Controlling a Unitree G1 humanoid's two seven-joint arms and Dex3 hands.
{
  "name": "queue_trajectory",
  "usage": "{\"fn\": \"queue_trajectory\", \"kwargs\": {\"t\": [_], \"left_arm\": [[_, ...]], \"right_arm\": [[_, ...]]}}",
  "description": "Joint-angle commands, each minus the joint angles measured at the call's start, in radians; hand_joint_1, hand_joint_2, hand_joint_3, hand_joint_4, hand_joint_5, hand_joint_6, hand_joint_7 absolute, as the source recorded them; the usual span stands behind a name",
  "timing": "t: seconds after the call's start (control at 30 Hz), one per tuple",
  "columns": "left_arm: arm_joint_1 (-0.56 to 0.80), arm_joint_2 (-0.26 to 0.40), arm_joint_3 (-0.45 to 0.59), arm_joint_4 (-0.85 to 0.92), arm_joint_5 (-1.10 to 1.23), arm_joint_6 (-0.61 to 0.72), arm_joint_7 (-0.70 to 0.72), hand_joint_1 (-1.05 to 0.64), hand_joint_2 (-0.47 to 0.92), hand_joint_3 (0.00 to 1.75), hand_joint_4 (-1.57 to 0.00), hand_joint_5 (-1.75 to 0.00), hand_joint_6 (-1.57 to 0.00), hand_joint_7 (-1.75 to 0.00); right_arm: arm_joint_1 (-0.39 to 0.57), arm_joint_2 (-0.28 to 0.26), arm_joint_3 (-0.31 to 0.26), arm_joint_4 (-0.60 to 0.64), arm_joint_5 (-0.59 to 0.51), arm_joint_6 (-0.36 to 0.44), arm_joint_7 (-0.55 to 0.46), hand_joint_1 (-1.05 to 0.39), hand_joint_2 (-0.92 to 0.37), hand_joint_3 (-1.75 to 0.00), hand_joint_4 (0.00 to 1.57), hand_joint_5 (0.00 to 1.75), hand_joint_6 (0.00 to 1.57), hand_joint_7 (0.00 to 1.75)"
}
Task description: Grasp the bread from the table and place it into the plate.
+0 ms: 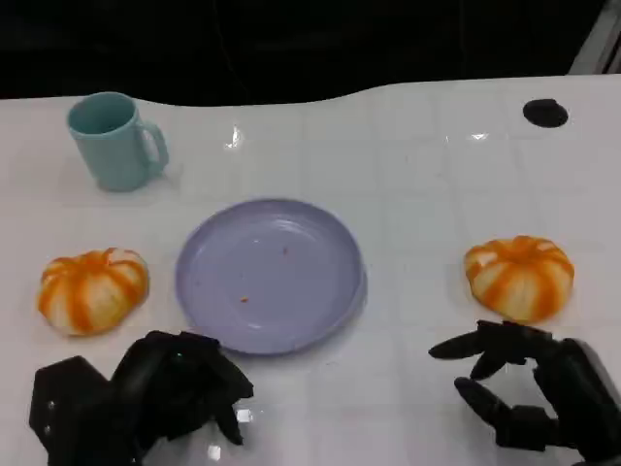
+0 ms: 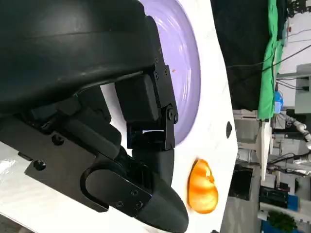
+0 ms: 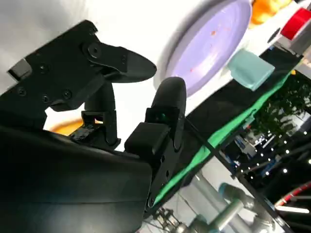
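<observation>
With the purple plate (image 1: 269,275) set mid-bench (image 1: 417,194) between two orange-striped bread rolls, the right robot hand (image 1: 529,393) hovers empty, fingers spread, just short of the right roll (image 1: 520,276), seemingly lining up a grasp, while the left robot hand (image 1: 146,398) rests curled and empty near the left roll (image 1: 92,289).

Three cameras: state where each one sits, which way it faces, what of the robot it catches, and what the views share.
Head view: high on the robot, looking down at the table; left hand and right hand show low.
Left wrist view: behind the left hand, facing across the plate.
Right wrist view: behind the right hand, facing the plate and mug.
Shared: the plate.
</observation>
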Motion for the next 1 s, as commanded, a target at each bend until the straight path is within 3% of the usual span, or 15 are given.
{"fn": "queue_trajectory", "kwargs": {"t": [0.03, 0.2, 0.4, 0.63, 0.87, 1.0], "left_arm": [[-0.006, 0.007, 0.003, 0.006, 0.006, -0.008, 0.009, -1.05, 0.82, 0.00, -1.46, -1.01, -1.56, -0.51], [0.002, -0.001, 0.000, -0.002, 0.004, -0.011, 0.007, -1.05, 0.82, 0.00, -1.46, -1.01, -1.56, -0.51], [0.008, -0.008, -0.005, -0.015, 0.015, -0.005, 0.024, -1.05, 0.81, 0.00, -1.48, -1.01, -1.57, -0.51], [0.009, -0.011, -0.001, 0.001, 0.017, -0.023, 0.017, -1.05, 0.82, 0.00, -1.47, -0.99, -1.56, -0.50], [0.020, -0.007, 0.003, -0.016, 0.014, -0.010, 0.022, -1.05, 0.83, 0.01, -1.49, -1.00, -1.56, -0.51], [0.025, -0.009, 0.006, -0.028, 0.001, 0.004, 0.014, -1.05, 0.81, 0.00, -1.48, -0.99, -1.56, -0.50]], "right_arm": [[0.001, -0.045, -0.023, -0.043, -0.065, 0.011, -0.059, -0.41, -0.81, -0.25, 0.45, 0.85, 0.74, 0.21], [0.029, -0.063, -0.037, -0.128, -0.103, 0.089, -0.060, -0.44, -0.88, -0.07, 0.26, 0.64, 0.58, 0.08], [0.036, -0.089, -0.050, -0.213, -0.198, 0.169, -0.104, -0.44, -0.87, -0.03, 0.17, 0.61, 0.53, 0.04], [0.031, -0.140, -0.030, -0.283, -0.278, 0.312, -0.032, -0.47, -0.89, -0.01, 0.02, 0.58, 0.37, 0.00], [0.008, -0.161, 0.002, -0.316, -0.338, 0.458, 0.045, -0.51, -0.89, 0.00, 0.00, 0.42, 0.26, 0.00], [-0.010, -0.175, 0.018, -0.308, -0.368, 0.502, 0.045, -0.51, -0.88, 0.00, 0.00, 0.39, 0.25, 0.00]]}}
